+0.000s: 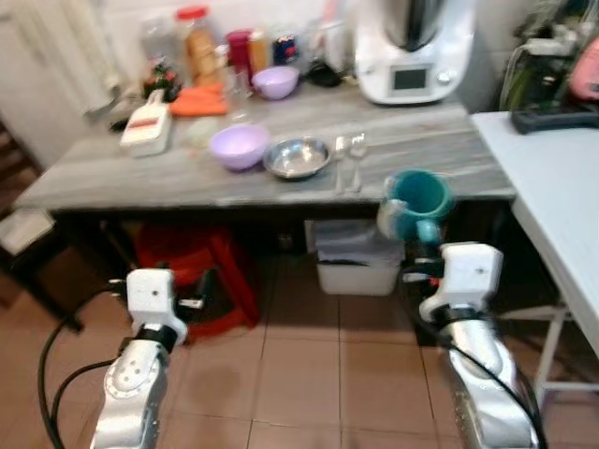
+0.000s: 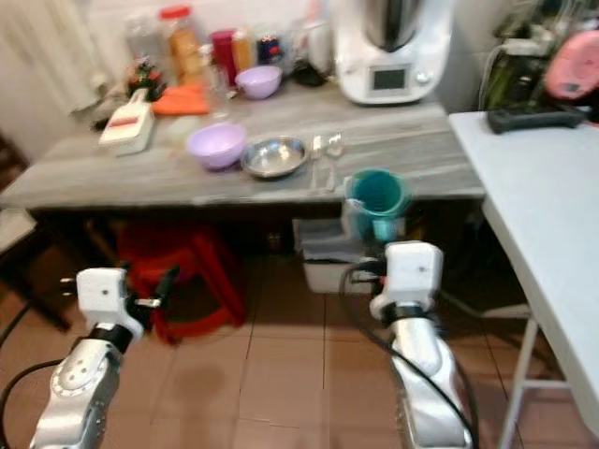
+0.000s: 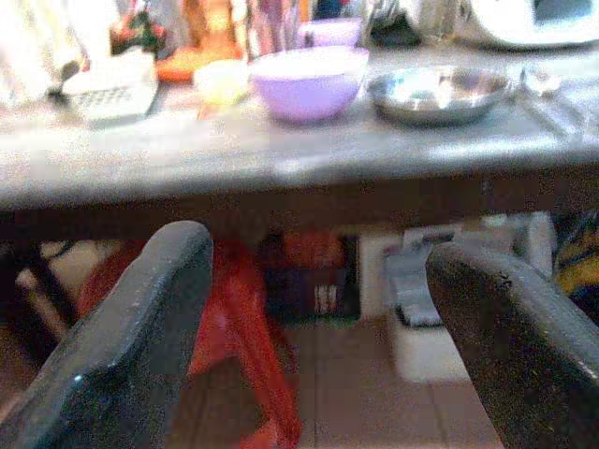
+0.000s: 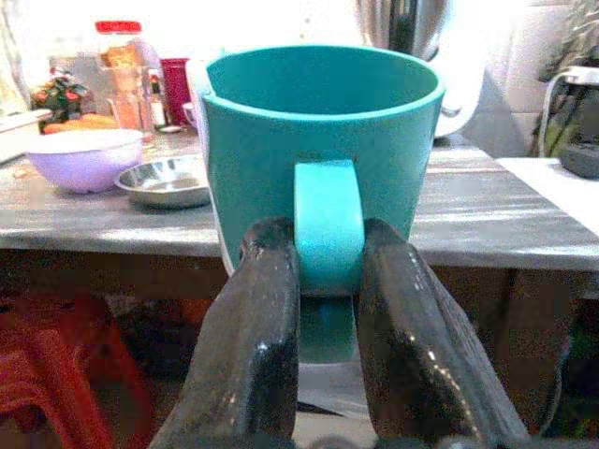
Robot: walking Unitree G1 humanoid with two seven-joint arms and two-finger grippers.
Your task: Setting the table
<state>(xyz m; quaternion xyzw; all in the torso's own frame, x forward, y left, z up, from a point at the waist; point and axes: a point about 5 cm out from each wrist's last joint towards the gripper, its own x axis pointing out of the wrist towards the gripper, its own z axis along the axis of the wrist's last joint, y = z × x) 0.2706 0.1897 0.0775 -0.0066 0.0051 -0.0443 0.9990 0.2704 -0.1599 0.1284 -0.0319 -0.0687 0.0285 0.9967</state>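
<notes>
One mug (image 4: pixel 318 150) is hanging in my right gripper (image 4: pixel 328 281), pinched by its handle, just short of the grey surface (image 1: pixel 421 150). My left gripper (image 3: pixel 309 309) is waiting wide apart, empty. Bowls (image 1: pixel 240 145) are sitting unarranged; I'm judging most setting remains.

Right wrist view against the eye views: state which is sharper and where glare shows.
Right wrist view: the teal plastic mug and the right hand gripping its handle look crisp; the wall behind is washed out. Both eye views: softly blurred, with the white kitchen appliance and jars overexposed. Left wrist view: the purple plastic bowl is soft.
</notes>
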